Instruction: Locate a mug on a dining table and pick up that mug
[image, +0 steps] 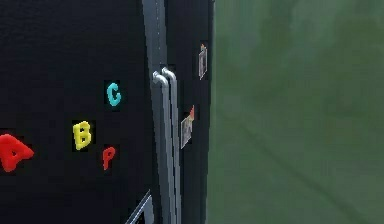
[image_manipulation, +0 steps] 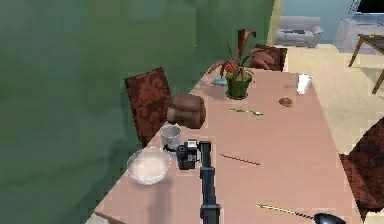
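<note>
On the pinkish dining table (image_manipulation: 290, 140) in the arm side view, a pale grey mug (image_manipulation: 171, 133) stands near the left edge. The dark arm rises from the bottom edge, and its gripper (image_manipulation: 179, 151) sits just below and right of the mug. The mug stands on the table right at the gripper's far end, so I cannot tell whether it holds anything.
Near the gripper are a clear glass bowl (image_manipulation: 148, 166), a brown bread loaf (image_manipulation: 187, 111) and a pencil (image_manipulation: 240, 158). Farther off stand a potted plant (image_manipulation: 238, 72) and a white cup (image_manipulation: 304, 84). Chairs (image_manipulation: 148, 96) flank the table. A black fridge (image: 80, 110) with letter magnets fills the forward view's left.
</note>
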